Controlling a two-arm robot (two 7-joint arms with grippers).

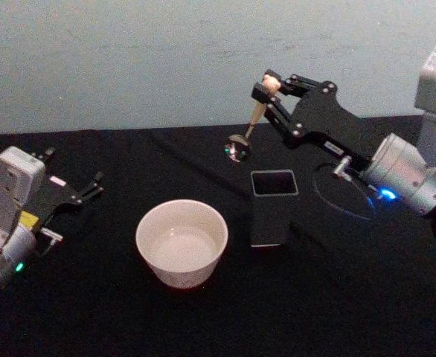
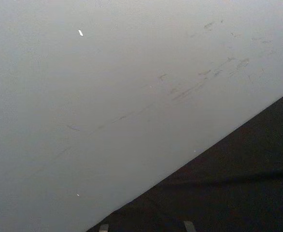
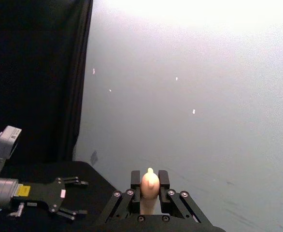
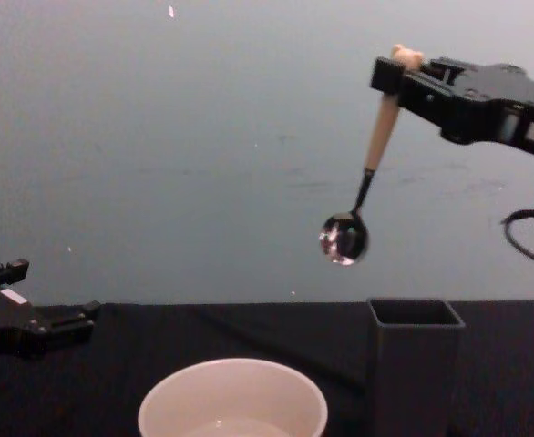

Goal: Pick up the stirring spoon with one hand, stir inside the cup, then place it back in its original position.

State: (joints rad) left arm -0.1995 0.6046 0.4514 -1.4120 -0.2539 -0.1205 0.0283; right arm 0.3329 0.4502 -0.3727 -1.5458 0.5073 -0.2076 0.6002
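Your left gripper (image 1: 91,186) rests wide open, low at the left. The cup (image 1: 179,274) sits near you on the desk (image 1: 91,305), with the dark holder (image 1: 272,223) beside it. Farther back, your right gripper (image 1: 268,85) pinches the stirring spoon (image 4: 379,132) by its top, high up. The spoon hangs tilted, so its bowl could bump the cup's rim.

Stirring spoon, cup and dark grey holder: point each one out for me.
stirring spoon (image 4: 379,135): chest view, midway down the pale beige handle.
cup (image 1: 181,272): head view, outer front wall below the rim.
dark grey holder (image 1: 268,222): head view, front face below the square opening.
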